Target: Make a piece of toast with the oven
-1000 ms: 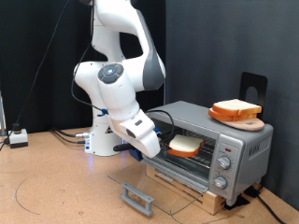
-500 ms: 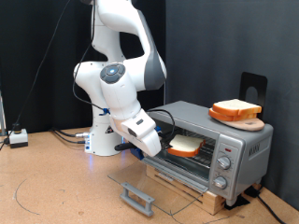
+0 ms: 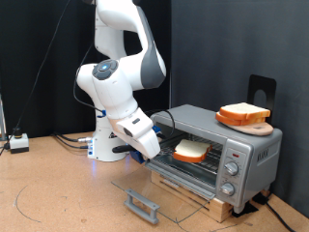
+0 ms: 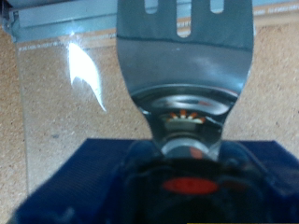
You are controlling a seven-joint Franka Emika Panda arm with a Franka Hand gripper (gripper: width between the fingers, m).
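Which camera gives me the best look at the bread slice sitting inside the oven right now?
The exterior view: the piece of toast lies on the rack inside the oven, whose door is open, with the gripper beside it. The wrist view shows none of it, only a spatula blade over the glass door.

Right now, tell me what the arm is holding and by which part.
A slotted metal spatula, apparently taken by its handle end: the blade sticks out ahead of the gripper. The fingers themselves cannot be made out around the handle.
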